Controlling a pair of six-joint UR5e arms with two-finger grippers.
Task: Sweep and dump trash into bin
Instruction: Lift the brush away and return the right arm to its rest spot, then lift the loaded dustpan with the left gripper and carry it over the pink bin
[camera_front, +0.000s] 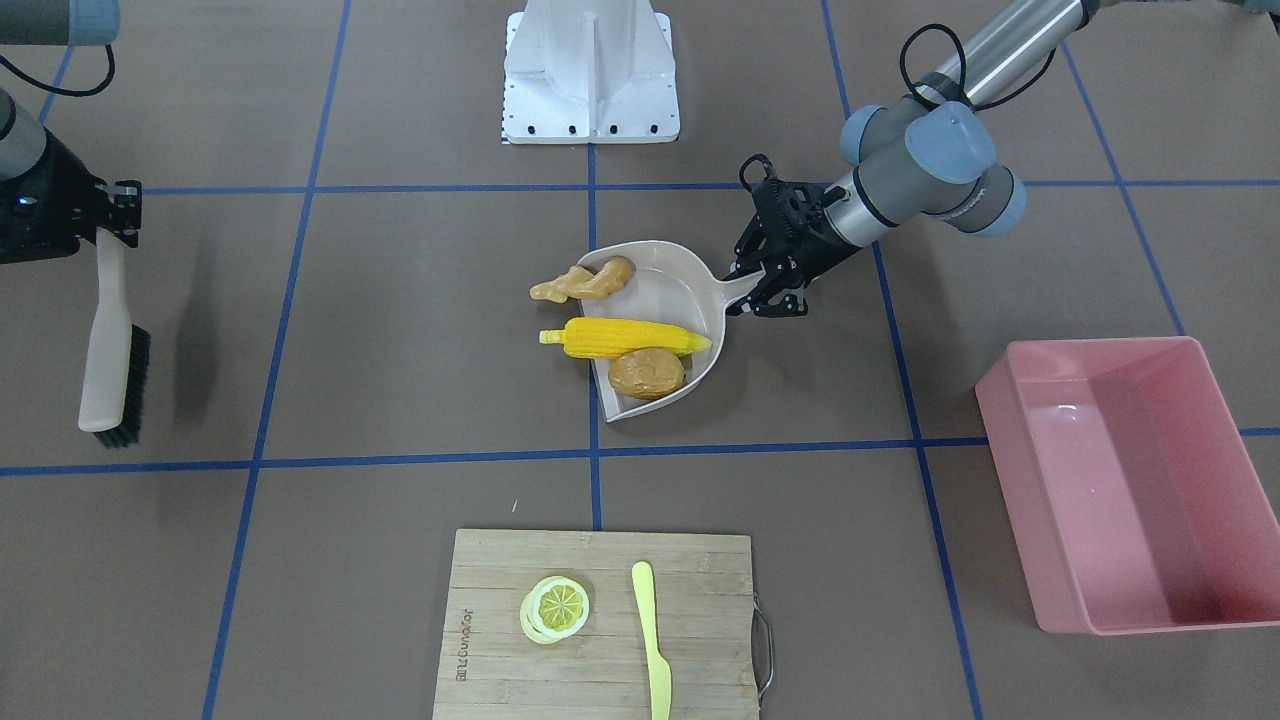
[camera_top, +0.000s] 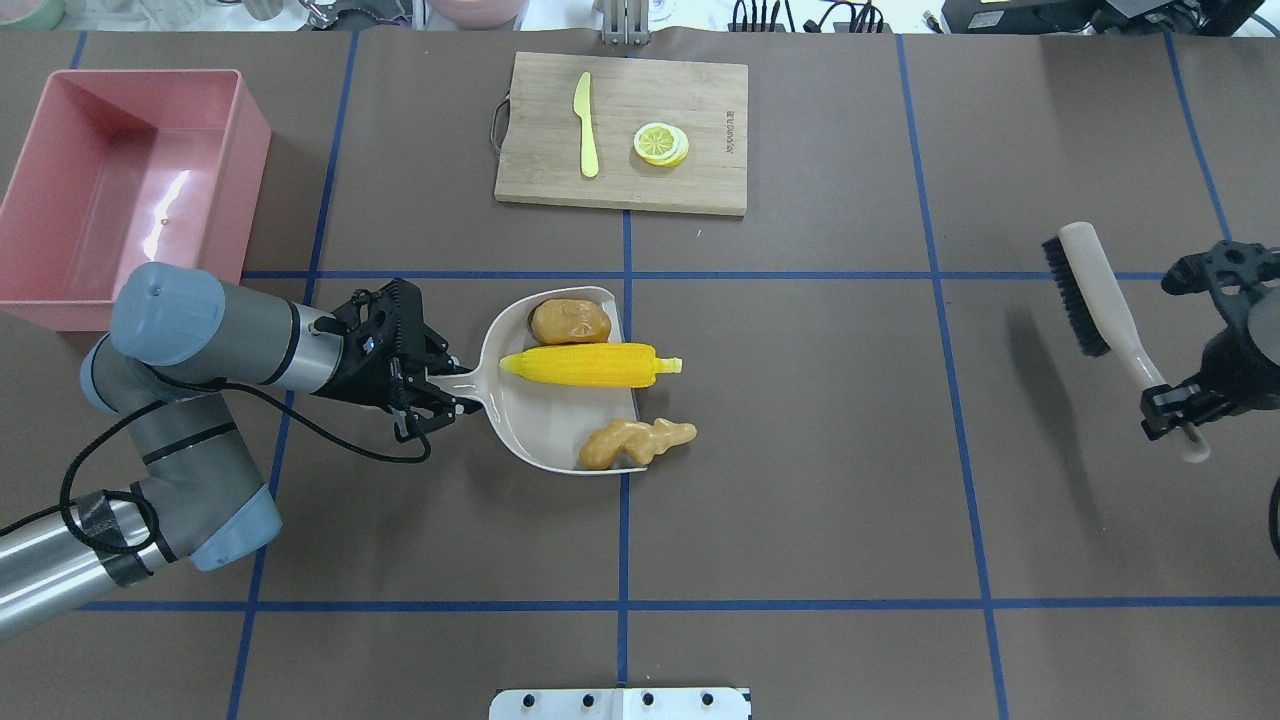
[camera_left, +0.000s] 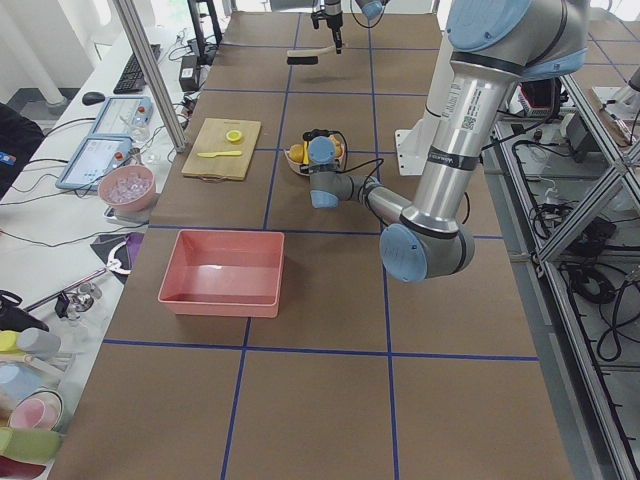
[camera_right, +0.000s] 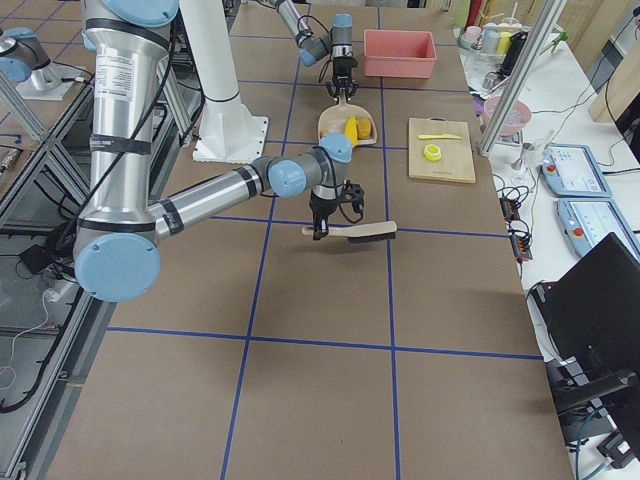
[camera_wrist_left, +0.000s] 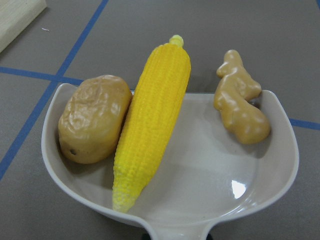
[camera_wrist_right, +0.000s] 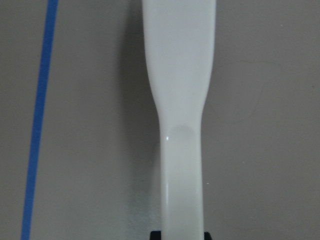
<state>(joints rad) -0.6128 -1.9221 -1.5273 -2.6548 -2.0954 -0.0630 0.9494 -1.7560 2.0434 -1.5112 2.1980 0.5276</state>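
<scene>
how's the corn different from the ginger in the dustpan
The corn is bright yellow, long and straight; the ginger is tan, short and knobbly. The corn lies across the dustpan's middle, only its tip past the lip; the ginger sits at one side, about half over the lip. Both lie in the dustpan held by the left gripper.

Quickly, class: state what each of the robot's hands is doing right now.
Left hand: closed, holding the dustpan by its handle.
Right hand: closed, holding the brush by its handle.
</scene>
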